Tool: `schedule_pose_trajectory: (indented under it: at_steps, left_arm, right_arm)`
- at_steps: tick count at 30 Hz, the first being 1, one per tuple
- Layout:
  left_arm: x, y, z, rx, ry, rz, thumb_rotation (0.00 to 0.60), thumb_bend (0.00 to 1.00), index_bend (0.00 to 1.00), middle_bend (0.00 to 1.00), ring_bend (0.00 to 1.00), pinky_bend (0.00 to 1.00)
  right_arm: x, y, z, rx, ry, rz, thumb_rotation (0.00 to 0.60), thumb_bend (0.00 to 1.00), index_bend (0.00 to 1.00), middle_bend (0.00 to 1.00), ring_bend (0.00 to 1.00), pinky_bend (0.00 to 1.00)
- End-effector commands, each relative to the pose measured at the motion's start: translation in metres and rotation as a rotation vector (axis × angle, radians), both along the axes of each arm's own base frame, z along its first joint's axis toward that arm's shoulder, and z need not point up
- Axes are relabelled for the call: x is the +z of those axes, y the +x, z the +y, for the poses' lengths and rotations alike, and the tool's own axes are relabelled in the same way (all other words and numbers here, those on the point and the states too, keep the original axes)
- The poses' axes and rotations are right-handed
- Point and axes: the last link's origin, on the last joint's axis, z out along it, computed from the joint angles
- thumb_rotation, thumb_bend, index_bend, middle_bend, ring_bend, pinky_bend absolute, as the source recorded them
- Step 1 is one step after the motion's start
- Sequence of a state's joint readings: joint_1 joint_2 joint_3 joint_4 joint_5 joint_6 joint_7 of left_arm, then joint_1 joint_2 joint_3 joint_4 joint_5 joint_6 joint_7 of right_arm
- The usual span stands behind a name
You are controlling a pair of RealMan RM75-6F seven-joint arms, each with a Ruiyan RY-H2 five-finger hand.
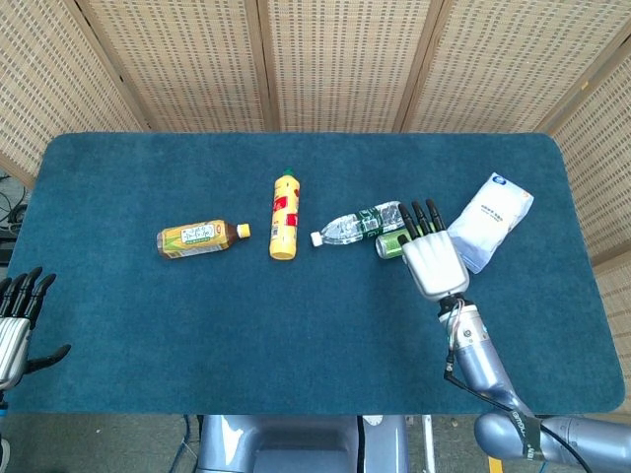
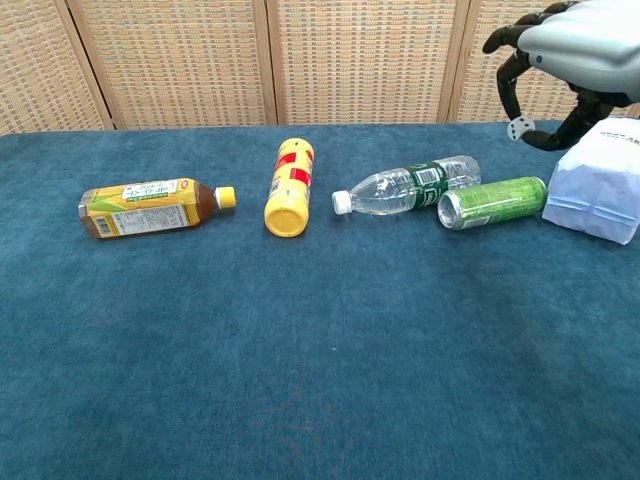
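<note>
My right hand (image 1: pixel 432 258) hangs in the air above the green can (image 2: pixel 492 202), fingers spread and curved, holding a small white die; in the chest view the right hand (image 2: pixel 575 40) is high at the top right. In the head view it hides most of the green can (image 1: pixel 390 246). The can lies on its side between a clear water bottle (image 1: pixel 357 224) and a white bag (image 1: pixel 495 215). My left hand (image 1: pixel 15 320) stays open at the near left, off the table's edge.
A yellow bottle (image 1: pixel 284 215) and a tea bottle (image 1: pixel 197 237) lie on their sides further left on the blue table cloth (image 1: pixel 296 335). In the chest view the water bottle (image 2: pixel 405 187) touches the can, and the white bag (image 2: pixel 600 185) lies right of it. Wicker screens stand behind.
</note>
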State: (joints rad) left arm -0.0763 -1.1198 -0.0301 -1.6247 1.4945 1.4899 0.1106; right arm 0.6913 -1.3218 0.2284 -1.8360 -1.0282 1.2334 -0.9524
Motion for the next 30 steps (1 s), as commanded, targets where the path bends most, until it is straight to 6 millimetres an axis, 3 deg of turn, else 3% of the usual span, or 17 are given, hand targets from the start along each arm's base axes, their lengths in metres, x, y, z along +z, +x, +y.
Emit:
schedule_pose_trajectory:
  at_steps: [1, 9, 30]
  left_arm:
    - [0.000, 0.000, 0.000, 0.001, 0.001, 0.000, 0.600, 0.13, 0.00, 0.00, 0.00, 0.00]
    - [0.000, -0.001, 0.000, 0.001, 0.000, -0.002, 0.600, 0.13, 0.00, 0.00, 0.00, 0.00]
    - [-0.001, 0.000, -0.001, -0.001, -0.005, -0.001, 0.600, 0.13, 0.00, 0.00, 0.00, 0.00]
  right_arm:
    - [-0.001, 0.000, 0.001, 0.000, 0.005, -0.005, 0.600, 0.40, 0.51, 0.08, 0.00, 0.05]
    - [-0.004, -0.006, 0.002, -0.032, 0.019, -0.006, 0.600, 0.36, 0.42, 0.02, 0.00, 0.05]
    - [-0.005, -0.032, 0.005, -0.086, 0.031, -0.031, 0.600, 0.36, 0.40, 0.00, 0.00, 0.05]
